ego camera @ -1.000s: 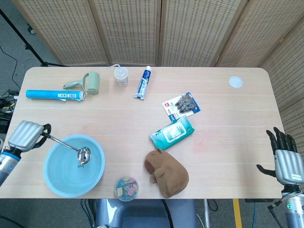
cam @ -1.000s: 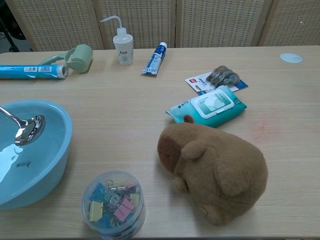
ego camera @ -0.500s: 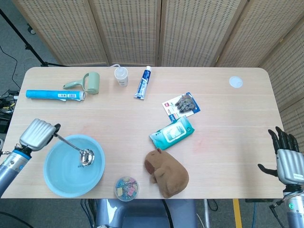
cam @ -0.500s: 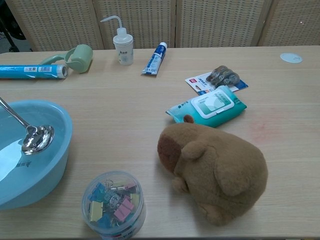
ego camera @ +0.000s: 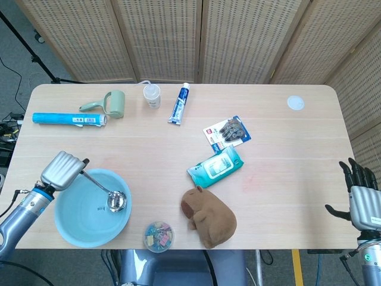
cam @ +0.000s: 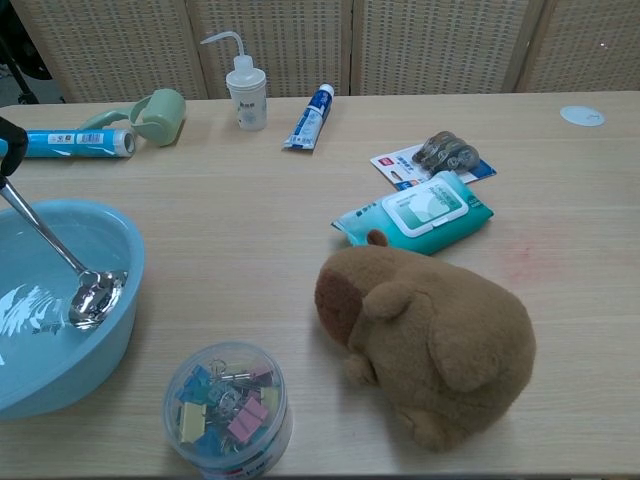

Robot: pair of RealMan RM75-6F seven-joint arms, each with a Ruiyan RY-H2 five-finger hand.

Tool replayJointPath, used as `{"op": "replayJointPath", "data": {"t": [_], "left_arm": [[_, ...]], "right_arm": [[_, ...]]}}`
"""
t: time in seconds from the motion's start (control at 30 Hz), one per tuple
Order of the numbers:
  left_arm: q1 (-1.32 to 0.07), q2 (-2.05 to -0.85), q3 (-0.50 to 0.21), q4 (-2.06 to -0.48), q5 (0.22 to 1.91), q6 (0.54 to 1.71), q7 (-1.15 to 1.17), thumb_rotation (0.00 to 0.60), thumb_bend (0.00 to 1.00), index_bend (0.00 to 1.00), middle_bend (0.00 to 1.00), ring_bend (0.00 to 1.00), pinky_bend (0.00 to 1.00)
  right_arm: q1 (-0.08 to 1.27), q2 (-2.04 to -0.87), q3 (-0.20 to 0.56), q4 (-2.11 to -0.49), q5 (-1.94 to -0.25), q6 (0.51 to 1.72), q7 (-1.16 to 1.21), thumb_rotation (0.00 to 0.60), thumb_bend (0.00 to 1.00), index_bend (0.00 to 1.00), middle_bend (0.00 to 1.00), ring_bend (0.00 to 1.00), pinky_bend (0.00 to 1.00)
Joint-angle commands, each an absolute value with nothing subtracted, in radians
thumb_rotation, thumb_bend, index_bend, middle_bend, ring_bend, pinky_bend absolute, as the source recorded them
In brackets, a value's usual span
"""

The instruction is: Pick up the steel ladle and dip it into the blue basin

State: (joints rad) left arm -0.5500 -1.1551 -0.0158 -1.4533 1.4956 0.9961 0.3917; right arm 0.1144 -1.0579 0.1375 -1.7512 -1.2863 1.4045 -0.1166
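The steel ladle (ego camera: 107, 193) slopes down from my left hand (ego camera: 60, 170) into the blue basin (ego camera: 74, 229). Its bowl (cam: 94, 297) lies low inside the basin near the right wall, touching rippled water. My left hand grips the handle's top at the basin's far left rim; in the chest view only a dark fingertip (cam: 10, 133) shows at the left edge. My right hand (ego camera: 361, 196) hangs off the table's right edge, fingers spread and holding nothing.
A tub of binder clips (ego camera: 158, 235) stands just right of the basin, with a brown plush toy (ego camera: 208, 216) beyond it. Wet wipes (ego camera: 215, 166), a clip pack (ego camera: 230, 131), toothpaste (ego camera: 179, 103), a squeeze bottle (ego camera: 152, 95), a lint roller (ego camera: 109, 103) and a blue tube (ego camera: 68, 118) lie further back.
My left hand has moved right and forward over the basin's rim. The ladle's bowl has dropped lower and further right inside the basin, and the water now ripples.
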Motion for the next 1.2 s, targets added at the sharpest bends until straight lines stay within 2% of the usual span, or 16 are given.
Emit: {"op": "replayJointPath", "data": {"t": [0.03, 0.83, 1.0, 1.2], "left_arm": [[-0.554, -1.160, -0.015, -1.454, 1.490, 0.992, 0.399, 0.600, 0.59, 0.86, 0.99, 0.94, 1.00], [-0.580, -1.138, 0.008, -1.499, 1.497, 0.969, 0.512, 0.600, 0.59, 0.86, 0.99, 0.94, 1.00], [-0.577, -1.136, 0.007, -1.503, 1.487, 0.972, 0.501, 0.600, 0.59, 0.86, 0.99, 0.94, 1.00], [-0.556, -1.103, -0.001, -1.519, 1.494, 1.019, 0.380, 0.600, 0.59, 0.86, 0.99, 0.94, 1.00]], "right_arm": [[0.114, -1.056, 0.138, -1.752, -1.287, 1.405, -0.114, 0.600, 0.00, 0.00, 0.00, 0.00, 0.00], [0.111, -1.049, 0.139, -1.757, -1.291, 1.411, -0.105, 0.600, 0.00, 0.00, 0.00, 0.00, 0.00], [0.110, -1.047, 0.139, -1.757, -1.290, 1.411, -0.102, 0.600, 0.00, 0.00, 0.00, 0.00, 0.00], [0.111, -1.049, 0.137, -1.755, -1.291, 1.409, -0.106, 0.600, 0.00, 0.00, 0.00, 0.00, 0.00]]}}
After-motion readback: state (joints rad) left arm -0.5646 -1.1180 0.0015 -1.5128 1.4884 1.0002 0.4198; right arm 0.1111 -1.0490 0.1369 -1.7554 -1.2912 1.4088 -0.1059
